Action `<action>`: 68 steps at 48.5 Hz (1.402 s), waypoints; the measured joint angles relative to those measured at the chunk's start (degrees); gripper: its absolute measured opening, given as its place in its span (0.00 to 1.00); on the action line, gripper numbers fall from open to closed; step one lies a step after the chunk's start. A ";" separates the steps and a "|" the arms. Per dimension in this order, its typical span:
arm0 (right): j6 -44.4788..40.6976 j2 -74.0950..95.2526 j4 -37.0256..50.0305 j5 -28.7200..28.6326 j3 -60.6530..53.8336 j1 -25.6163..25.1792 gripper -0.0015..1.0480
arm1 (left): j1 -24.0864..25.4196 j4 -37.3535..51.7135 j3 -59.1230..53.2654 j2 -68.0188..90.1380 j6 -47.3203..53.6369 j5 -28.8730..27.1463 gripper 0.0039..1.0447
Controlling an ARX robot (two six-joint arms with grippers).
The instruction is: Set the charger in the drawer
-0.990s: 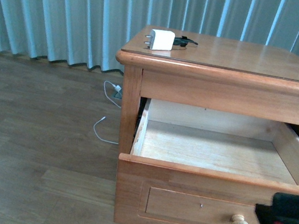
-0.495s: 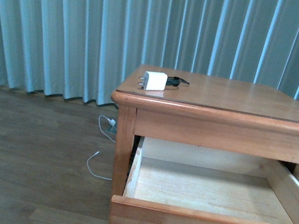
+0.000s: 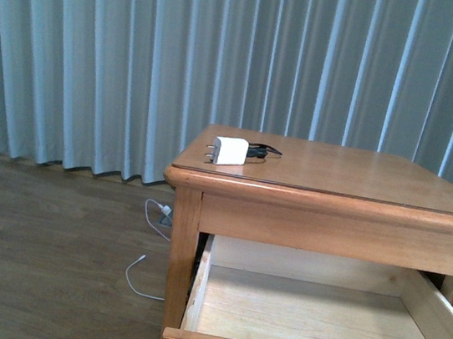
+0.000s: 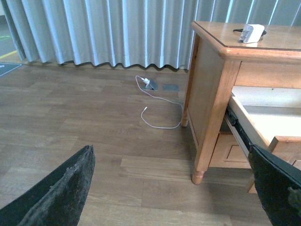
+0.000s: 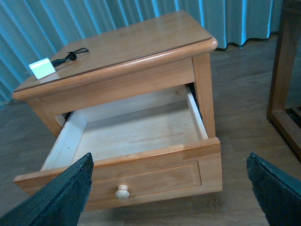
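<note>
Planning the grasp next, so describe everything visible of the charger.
The charger is a small white boxy plug, plastic by its look, lying flat near the left edge of the nightstand top. Its metal prongs point toward that edge; a short black bundled cable leaves the opposite end and rests on the wood. Nothing else touches it, and it is not yet in the open drawer.

We see the drawer cut by the front view's lower edge, the nightstand by its right, and only dark tips of the left gripper and right gripper at wrist-view corners.
</note>
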 joint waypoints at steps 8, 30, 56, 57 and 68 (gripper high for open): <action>0.20 -0.09 0.11 -0.07 -0.07 -0.07 0.92 | 0.00 0.00 0.00 0.00 0.00 0.00 0.95; 0.22 -0.09 0.11 -0.04 -0.07 -0.07 0.92 | 0.00 0.00 0.00 0.00 0.00 0.00 0.95; 0.22 -0.09 0.11 -0.04 -0.07 -0.07 0.92 | 0.00 0.00 0.00 0.00 0.00 0.00 0.95; 0.22 -0.09 0.11 -0.04 -0.07 -0.07 0.92 | 0.00 0.00 0.00 0.00 0.00 0.00 0.95; 0.22 -0.09 0.11 -0.04 -0.07 -0.07 0.92 | 0.00 0.00 0.00 0.00 0.00 0.00 0.95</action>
